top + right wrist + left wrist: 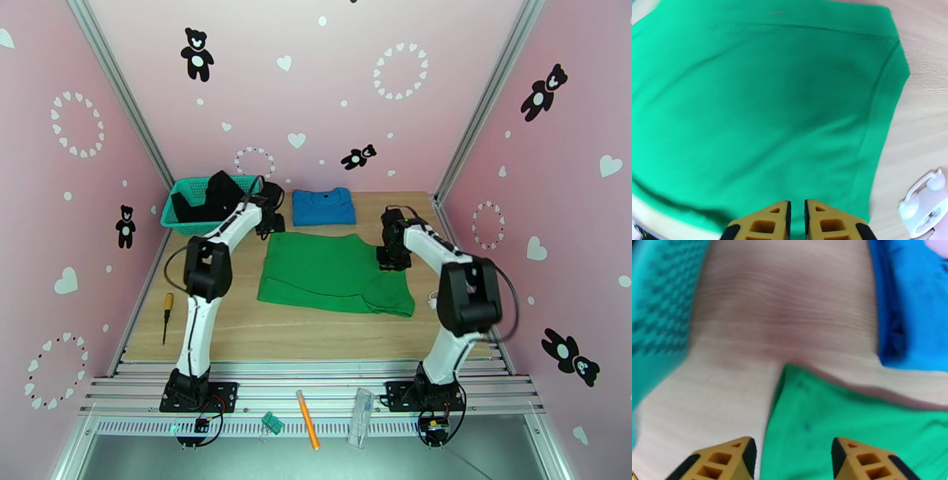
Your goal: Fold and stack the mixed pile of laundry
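Note:
A bright green garment (332,272) lies spread flat mid-table. Behind it rests a folded blue shirt (322,207), and a black garment (213,196) is heaped in the teal basket (175,215). My left gripper (270,225) hovers over the green garment's far left corner (853,425); its jaws (794,461) are open with nothing between them. The blue shirt (912,307) shows to its upper right. My right gripper (393,256) is at the green garment's right edge (762,110). Its fingers (797,221) are parted by a narrow slit just above the cloth.
The teal basket (655,311) sits close to the left of the left gripper. A yellow-handled screwdriver (167,316) lies at the table's left edge. A small white object (922,205) sits right of the green garment. An orange pen (307,430) and a clear plastic piece (361,414) lie on the front rail.

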### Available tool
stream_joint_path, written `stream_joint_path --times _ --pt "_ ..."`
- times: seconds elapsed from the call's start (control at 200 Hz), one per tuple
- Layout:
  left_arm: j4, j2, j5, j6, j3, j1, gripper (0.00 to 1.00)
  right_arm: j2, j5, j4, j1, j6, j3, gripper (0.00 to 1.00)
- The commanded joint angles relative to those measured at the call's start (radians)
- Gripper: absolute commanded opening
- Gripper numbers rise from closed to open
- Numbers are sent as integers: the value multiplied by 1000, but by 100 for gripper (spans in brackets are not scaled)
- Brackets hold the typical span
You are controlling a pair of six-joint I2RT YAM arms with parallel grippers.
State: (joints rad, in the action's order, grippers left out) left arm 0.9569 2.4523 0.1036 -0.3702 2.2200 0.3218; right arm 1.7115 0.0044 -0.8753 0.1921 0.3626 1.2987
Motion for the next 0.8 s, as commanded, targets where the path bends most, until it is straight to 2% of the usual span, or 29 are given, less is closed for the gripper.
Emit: stream_joint_path --times 0.0,0.175,0.365,0.496,0.536,0.586,0.641,0.686,0.796 --pt "69 82 -15 43 136 -7 56 -69 -56 22 6 6 -46 18" --pt "121 187 19 47 268 -11 56 -82 -126 37 15 2 -28 18" --pt "112 209 -6 45 232 -15 55 14 -129 17 15 -10 96 18" --pt "74 195 -43 47 175 -15 44 152 -105 -6 15 -22 244 18" --pt "60 190 -51 49 160 -15 38 205 -101 -9 15 -34 296 19" --pt "44 187 -59 52 148 -15 33 271 -94 -11 14 -46 366 26" --pt "40 190 -68 54 147 -15 21 344 -90 -10 15 -69 442 32" --pt "37 192 -75 58 147 -16 16 406 -90 -11 15 -85 507 38" --pt "32 194 -84 60 140 -15 6 551 -110 -18 15 -106 663 43"
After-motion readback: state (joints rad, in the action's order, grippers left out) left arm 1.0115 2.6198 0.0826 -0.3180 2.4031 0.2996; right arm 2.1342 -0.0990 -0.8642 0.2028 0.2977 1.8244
